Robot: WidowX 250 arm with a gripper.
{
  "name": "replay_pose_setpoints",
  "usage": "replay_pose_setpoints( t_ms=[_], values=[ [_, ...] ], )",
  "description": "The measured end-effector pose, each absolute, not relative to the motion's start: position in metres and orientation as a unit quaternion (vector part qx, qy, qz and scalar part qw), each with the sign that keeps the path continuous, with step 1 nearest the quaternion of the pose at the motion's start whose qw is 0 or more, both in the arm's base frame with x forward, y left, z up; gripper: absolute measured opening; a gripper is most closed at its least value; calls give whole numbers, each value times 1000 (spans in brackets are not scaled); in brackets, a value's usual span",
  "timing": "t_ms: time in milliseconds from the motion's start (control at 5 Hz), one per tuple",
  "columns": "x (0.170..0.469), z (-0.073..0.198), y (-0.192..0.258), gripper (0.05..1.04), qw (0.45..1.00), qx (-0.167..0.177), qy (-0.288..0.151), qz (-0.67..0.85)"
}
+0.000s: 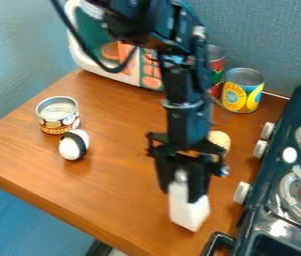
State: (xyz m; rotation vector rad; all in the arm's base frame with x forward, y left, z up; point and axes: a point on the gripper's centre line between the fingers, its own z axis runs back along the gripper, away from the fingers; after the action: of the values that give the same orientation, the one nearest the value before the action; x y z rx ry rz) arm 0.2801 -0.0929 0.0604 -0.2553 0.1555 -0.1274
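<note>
Gripper [181,194] and arm [185,120] are hiding a fair amount from me: the fingers are covering the upper part of the white block [189,211], and a pale, rounded thing [221,139] is peeking out behind the wrist, too covered for me to name. The arm is also overlapping a red-and-green can [216,70] and a toy appliance [89,27], which the top edge is cutting off. At the right edge, I'm seeing just part of a dark stove [259,225]. The block is looking plain white, straight-edged and longer than it is wide, and it is tilting slightly. It is sitting between the 2 fingers, which are pinching its upper part, over the table's [112,200] near side, left of the stove; I'm not managing to tell whether its lower end is touching the wood. Farther back, a yellow-and-blue can [242,92] is standing beside the red-and-green can. Toward the left, a black-banded white thing [74,145] is lying just before an open-topped can [58,115].
</note>
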Motion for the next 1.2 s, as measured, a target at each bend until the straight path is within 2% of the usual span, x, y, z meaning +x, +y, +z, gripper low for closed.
replay_pose_setpoints(
  t_ms=[200,400,600,800,1000,1200],
  values=[
    [281,58,-104,624,986,-126,81,-80],
    [279,57,-106,624,989,-101,86,-68],
    [262,58,-99,624,992,-66,102,-43],
    [252,58,-90,624,991,-13,130,7],
    [251,59,-89,697,991,3,129,21],
    [254,61,-91,896,994,-5,108,25]
  ],
)
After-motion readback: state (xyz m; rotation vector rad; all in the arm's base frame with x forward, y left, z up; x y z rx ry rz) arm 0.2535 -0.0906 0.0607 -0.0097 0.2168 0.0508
